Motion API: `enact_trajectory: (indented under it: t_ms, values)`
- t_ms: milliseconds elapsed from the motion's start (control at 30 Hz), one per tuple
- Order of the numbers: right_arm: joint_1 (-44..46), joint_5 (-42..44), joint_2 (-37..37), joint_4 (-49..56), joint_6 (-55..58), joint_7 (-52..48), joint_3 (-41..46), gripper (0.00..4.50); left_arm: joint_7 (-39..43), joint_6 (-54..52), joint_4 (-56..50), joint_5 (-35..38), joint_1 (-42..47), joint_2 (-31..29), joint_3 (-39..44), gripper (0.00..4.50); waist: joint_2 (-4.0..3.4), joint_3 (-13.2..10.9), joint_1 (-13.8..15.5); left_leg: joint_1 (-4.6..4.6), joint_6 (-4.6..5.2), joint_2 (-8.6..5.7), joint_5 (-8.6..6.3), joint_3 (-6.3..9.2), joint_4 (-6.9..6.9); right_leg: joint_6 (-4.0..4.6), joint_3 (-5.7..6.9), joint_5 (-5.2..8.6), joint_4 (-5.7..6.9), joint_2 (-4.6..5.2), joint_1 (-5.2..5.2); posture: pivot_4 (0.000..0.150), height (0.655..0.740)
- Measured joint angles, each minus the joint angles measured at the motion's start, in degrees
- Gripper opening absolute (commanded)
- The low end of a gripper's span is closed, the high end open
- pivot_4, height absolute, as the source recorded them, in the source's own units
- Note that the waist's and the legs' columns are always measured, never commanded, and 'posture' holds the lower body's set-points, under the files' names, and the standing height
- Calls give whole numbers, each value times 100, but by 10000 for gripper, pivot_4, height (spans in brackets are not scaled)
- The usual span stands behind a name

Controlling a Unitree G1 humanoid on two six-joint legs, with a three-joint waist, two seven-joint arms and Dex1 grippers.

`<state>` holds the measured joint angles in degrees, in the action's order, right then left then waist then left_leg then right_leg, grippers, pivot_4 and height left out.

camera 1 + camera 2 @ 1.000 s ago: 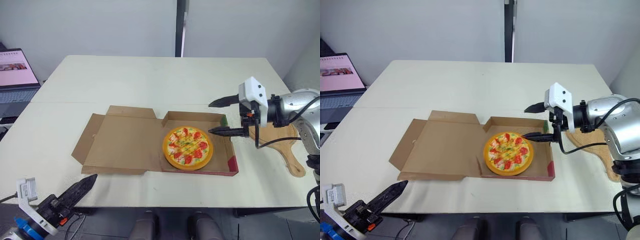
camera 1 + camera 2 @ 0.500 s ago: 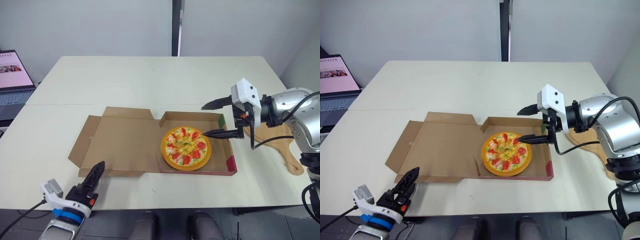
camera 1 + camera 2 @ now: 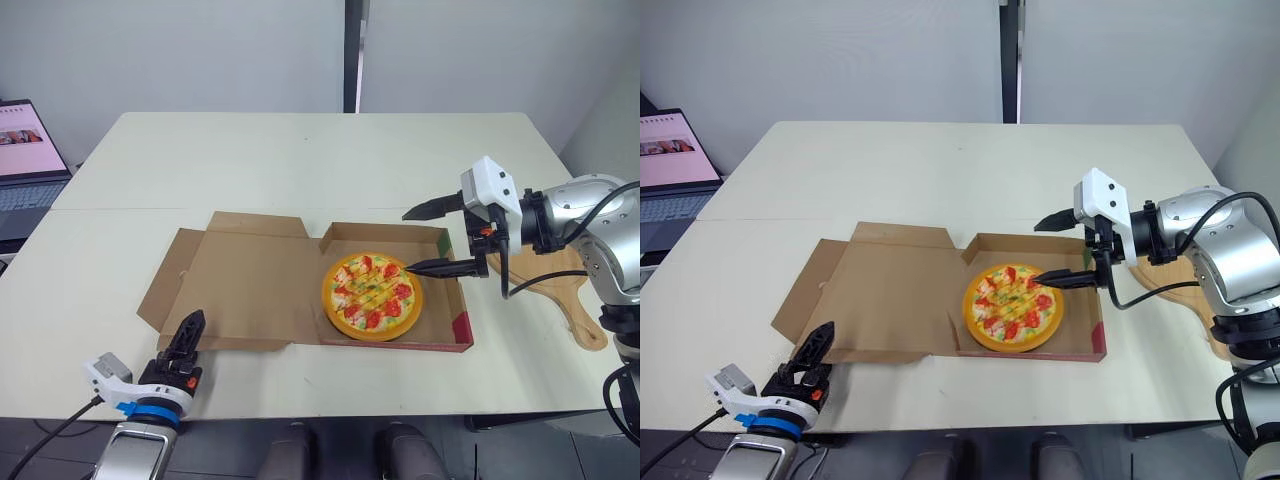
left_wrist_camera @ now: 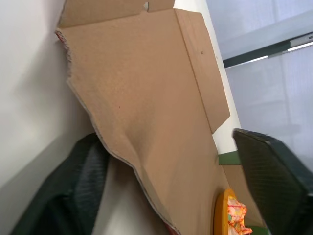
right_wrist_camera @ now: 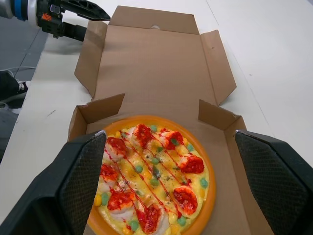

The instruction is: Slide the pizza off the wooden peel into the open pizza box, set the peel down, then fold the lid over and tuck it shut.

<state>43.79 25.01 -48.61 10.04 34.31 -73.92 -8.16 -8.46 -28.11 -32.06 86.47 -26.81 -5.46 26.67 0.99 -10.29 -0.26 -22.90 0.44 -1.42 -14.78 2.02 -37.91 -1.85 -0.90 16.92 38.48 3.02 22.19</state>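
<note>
While the pizza (image 3: 373, 296) sat in the box (image 3: 440, 240), my right claw (image 3: 407, 241) hung spread above it and my left claw (image 3: 188, 335) gaped at the front edge of the lid (image 3: 250, 280); a shallow bite risked buckling it.

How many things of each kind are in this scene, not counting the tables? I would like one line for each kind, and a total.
pizza: 1
pizza box: 1
wooden peel: 1
laptop: 1
pincers: 2, the left pincer and the right pincer
total: 6
</note>
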Motion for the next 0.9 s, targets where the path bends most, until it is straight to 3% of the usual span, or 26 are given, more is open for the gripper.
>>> enact_trajectory:
  t_ms: [333,900]
  values:
    - [16,63,42,1,4,-93,0,45000,-88,107,-37,11,-90,-18,-58,623,1,0,-2,-3,2,0,-1,0,4,-3,1,-1,-17,-1,-3,1500,7400]
    - [16,30,166,-58,-116,-84,0,45000,176,157,-372,41,-47,-675,-102,253,1,0,21,-2,3,1,-2,12,5,-10,11,-8,-38,-2,-17,1500,7400]
